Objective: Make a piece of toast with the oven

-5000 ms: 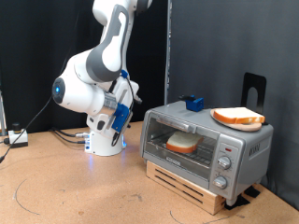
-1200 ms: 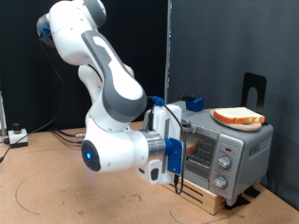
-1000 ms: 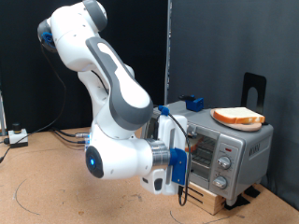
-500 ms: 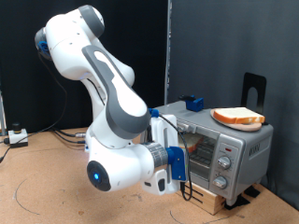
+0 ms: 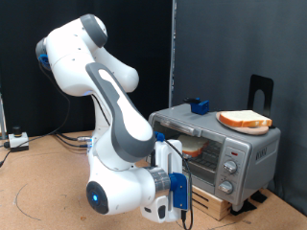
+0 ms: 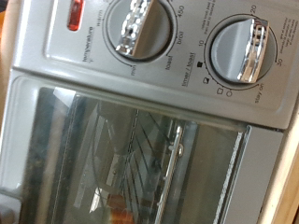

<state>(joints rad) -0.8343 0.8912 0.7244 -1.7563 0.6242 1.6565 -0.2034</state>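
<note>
We found the gripper [image 5: 185, 203] low before the oven [image 5: 213, 147], its fingers wide open, the door shut on a slice [image 5: 192, 148] on the rack, a second slice [image 5: 245, 120] on the oven's roof.

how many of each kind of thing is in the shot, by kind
bread slices: 2, one on top of the oven, one inside behind the glass
ovens: 1
blue blocks: 1
wooden crates under the oven: 1
total: 5

Fingers out of sight, oven [image 5: 216, 153] front half hidden behind arm [image 5: 125, 144]
</note>
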